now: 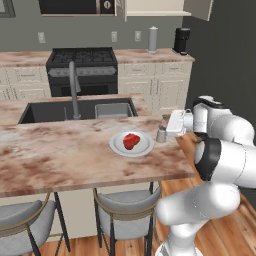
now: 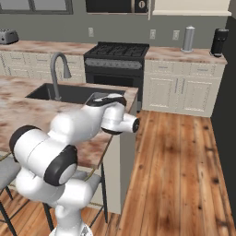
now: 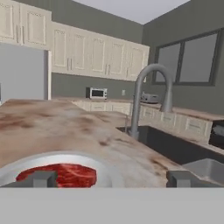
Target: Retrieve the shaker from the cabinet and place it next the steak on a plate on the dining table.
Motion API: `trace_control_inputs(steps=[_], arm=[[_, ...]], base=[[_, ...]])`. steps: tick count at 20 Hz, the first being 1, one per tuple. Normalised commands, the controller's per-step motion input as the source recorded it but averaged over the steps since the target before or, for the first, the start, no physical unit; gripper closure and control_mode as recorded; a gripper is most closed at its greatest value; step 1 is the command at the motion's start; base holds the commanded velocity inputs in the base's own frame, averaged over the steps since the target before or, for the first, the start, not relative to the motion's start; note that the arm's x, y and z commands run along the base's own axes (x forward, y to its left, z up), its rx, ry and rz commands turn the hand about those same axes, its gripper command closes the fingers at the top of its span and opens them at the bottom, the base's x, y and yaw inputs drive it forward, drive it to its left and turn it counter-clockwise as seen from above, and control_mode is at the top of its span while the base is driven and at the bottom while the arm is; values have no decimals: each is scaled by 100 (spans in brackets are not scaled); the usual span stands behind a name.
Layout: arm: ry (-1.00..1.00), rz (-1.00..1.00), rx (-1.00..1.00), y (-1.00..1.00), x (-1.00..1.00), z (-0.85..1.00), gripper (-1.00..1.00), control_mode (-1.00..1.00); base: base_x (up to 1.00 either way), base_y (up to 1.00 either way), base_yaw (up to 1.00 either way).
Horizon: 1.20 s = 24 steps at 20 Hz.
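Note:
The white plate point(image 1: 142, 148) lies on the marble dining table point(image 1: 60, 160) with the red steak point(image 1: 131, 140) on it. A small grey shaker point(image 1: 161, 134) stands upright on the table just right of the plate's rim. My gripper point(image 1: 164, 127) reaches in from the right, right by the shaker. In the hand view my gripper point(image 3: 113, 178) is open, its fingertips point(image 3: 43, 178) wide apart, with the steak point(image 3: 65, 175) and plate point(image 3: 109, 166) ahead. The cream cabinet point(image 1: 155, 7) hangs at the back with its door open.
A sink point(image 1: 75, 112) with a tall faucet point(image 1: 73, 90) sits behind the plate. Stools point(image 1: 120, 210) stand under the table's near edge. On the back counter are a black stove point(image 1: 82, 70), a tall grey cylinder point(image 1: 152, 40) and a coffee machine point(image 1: 181, 41).

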Motion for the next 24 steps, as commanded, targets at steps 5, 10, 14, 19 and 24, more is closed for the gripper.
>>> trace_control_inputs(steps=[5,10,14,19,24], arm=[[-10,10,-9,-5,-69,49,-100,-100],[-34,8,-21,0,-100,56,-100,-100],[-51,0,-29,19,-97,51,-100,-100],[-56,0,-29,15,-99,44,-100,-100],[-58,0,-29,6,-100,24,-100,-100]], base=[[0,0,0],[0,0,0],[0,0,0],[0,0,0],[0,0,0]])
